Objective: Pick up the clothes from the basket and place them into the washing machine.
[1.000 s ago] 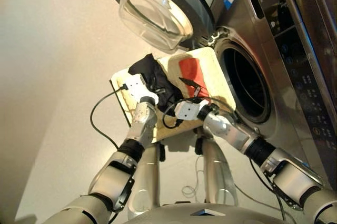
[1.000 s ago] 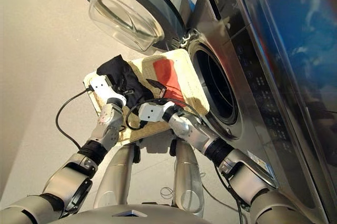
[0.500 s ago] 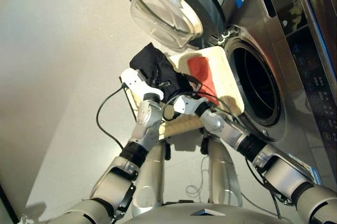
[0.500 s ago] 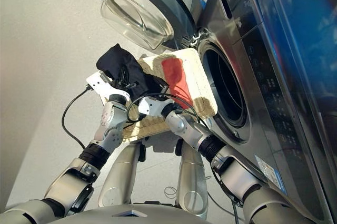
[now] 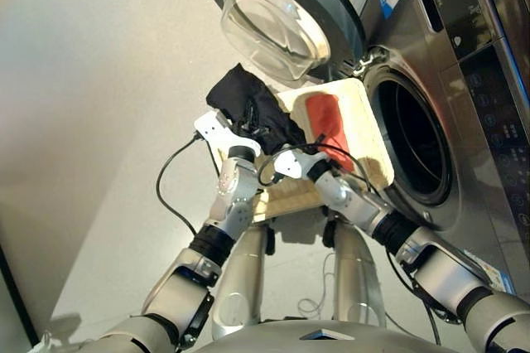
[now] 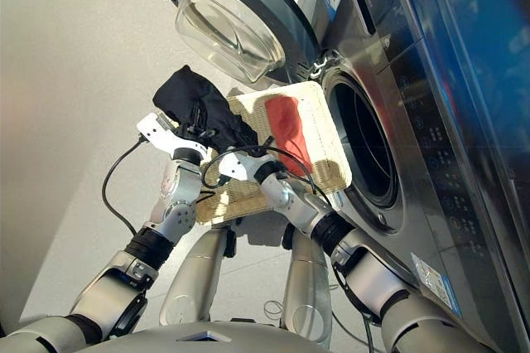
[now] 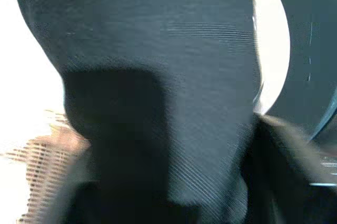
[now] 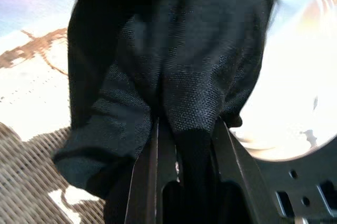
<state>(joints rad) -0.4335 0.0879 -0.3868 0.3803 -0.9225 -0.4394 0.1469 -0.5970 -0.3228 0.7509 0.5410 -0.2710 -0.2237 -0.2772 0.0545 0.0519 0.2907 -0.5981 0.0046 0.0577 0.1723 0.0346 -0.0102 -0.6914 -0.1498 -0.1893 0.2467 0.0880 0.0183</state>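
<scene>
Right gripper clamped on dark cloth (image 5: 248, 106), lifting it clear of basket (image 5: 368, 133) toward washer (image 5: 414, 133); red cloth (image 5: 329, 123) left in basket.

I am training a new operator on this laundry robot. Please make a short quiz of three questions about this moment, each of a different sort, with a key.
1. True or false: the washing machine has its door closed.
2. Which cloth lies alone in the basket? A. the red cloth B. a white towel C. a green sock
3. Fill in: the right gripper is shut on the ____ cloth.

Key: 1. False, the door stands open beside the drum opening. 2. A. 3. Black; in the right wrist view the cloth is pinched between the two fingers, and it hangs over the basket's edge.
</scene>
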